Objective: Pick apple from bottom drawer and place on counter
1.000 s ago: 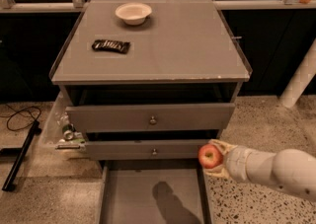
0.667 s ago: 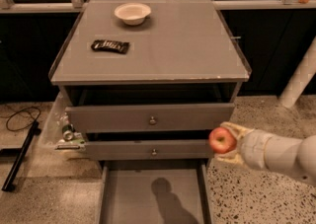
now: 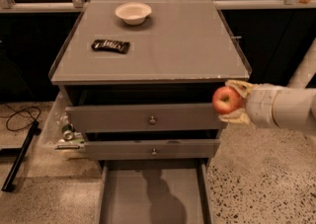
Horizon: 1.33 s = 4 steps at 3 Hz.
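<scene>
Risen since earlier: apple (image 3: 226, 99), clamped in the gripper's (image 3: 235, 102) closed fingers at 3 o'clock, just off the counter's (image 3: 177, 45) front corner. One wrapper (image 3: 111, 46), one bowl (image 3: 133, 13) on it. Two knobbed drawers (image 3: 123, 118). Bottom drawer (image 3: 148, 196) open, 6 o'clock. Speckled floor (image 3: 256, 173).

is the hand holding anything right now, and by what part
The hand, beside the counter's front right corner, holds the apple, one finger over its top and one under it.

Gripper (image 3: 231, 101) at right, fingers (image 3: 240, 87) partly behind apple (image 3: 226, 99); bottom drawer (image 3: 123, 199) cropped below.
</scene>
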Available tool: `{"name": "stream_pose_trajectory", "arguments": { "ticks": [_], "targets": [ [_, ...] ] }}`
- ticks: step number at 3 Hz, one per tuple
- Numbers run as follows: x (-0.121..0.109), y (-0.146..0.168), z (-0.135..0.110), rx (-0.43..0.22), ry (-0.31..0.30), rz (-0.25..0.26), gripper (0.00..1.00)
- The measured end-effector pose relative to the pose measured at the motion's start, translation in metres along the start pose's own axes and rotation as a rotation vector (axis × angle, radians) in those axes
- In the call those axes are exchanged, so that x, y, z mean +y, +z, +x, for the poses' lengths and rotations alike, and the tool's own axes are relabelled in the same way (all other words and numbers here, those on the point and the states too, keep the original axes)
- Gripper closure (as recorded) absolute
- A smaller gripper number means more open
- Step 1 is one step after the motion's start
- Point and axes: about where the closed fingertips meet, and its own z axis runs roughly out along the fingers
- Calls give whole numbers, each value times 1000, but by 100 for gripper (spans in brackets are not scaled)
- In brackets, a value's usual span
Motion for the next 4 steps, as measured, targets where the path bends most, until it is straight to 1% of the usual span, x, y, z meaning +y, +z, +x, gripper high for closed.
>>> {"name": "stream_pose_trajectory", "arguments": {
  "ticks": [1,2,3,4],
  "targets": [
    [-25,11,-45,-50,-52,-15,100],
    [-34,12,-51,-64,-63,-7,100],
    [-59,9,-78,-126,-122,-5,100],
    [-95,5,-112,-223,-180,8,100]
  ]
}}
